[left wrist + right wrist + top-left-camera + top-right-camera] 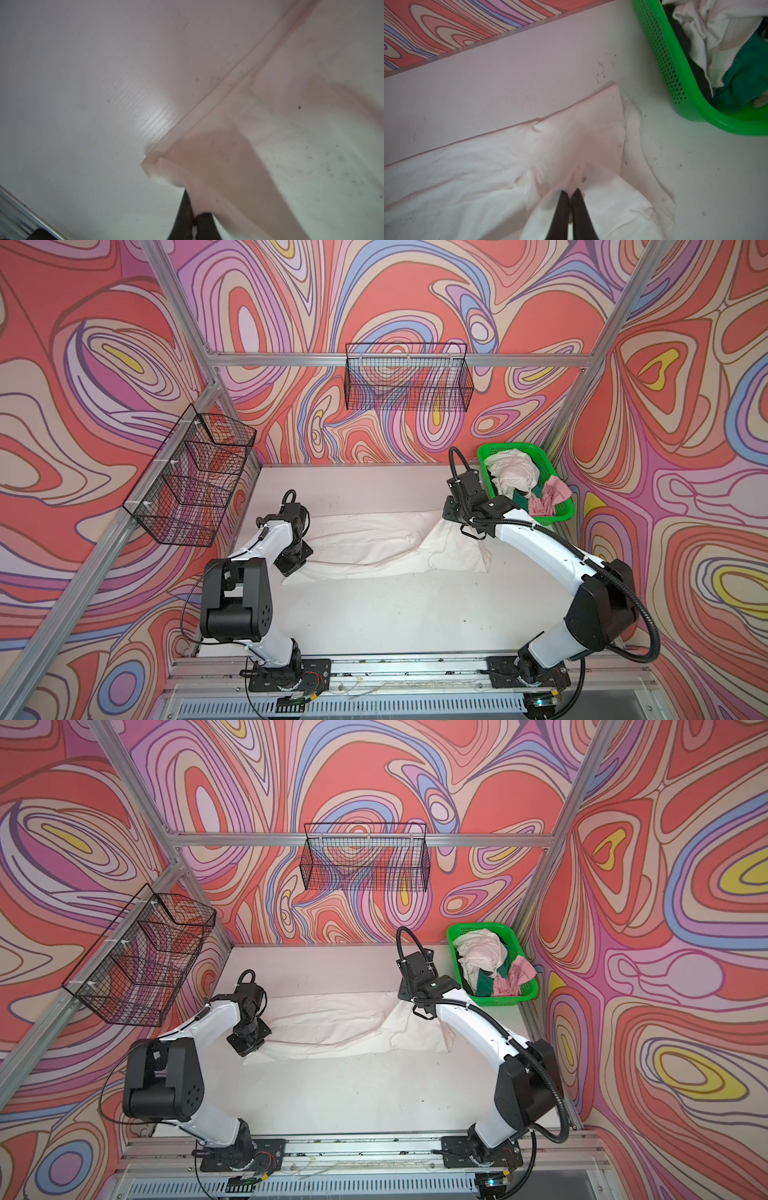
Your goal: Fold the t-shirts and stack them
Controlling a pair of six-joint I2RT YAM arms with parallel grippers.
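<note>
Wire rack point(189, 477): black, divided into compartments, fixed to the frame on the left wall.

Left gripper point(194, 209): clenched on the near left corner of the white t-shirt point(374, 539), the hemmed edge running away from the fingers in the left wrist view. Hidden under its own wrist in both top views.

White t-shirt: large, spread crosswise over the middle of the table point(395, 614), lying between the two arms, creased, with small dark specks showing in both wrist views. Left end low on the table; right end pulled up into a peak.

Wire basket point(409, 379): black, hung on the rear crossbar, above the back of the table.

Right gripper point(570, 192): jaws pinched together on a raised fold at the right end of the same white t-shirt, cloth tenting up to the fingertips.

Green mesh basket point(484, 452): at the far right corner of the table, just beside the right wrist. Inside, heaped: crumpled white t-shirt point(513, 472), dark green t-shirt point(524, 499), pale pink t-shirt point(544, 497). None folded.
</note>
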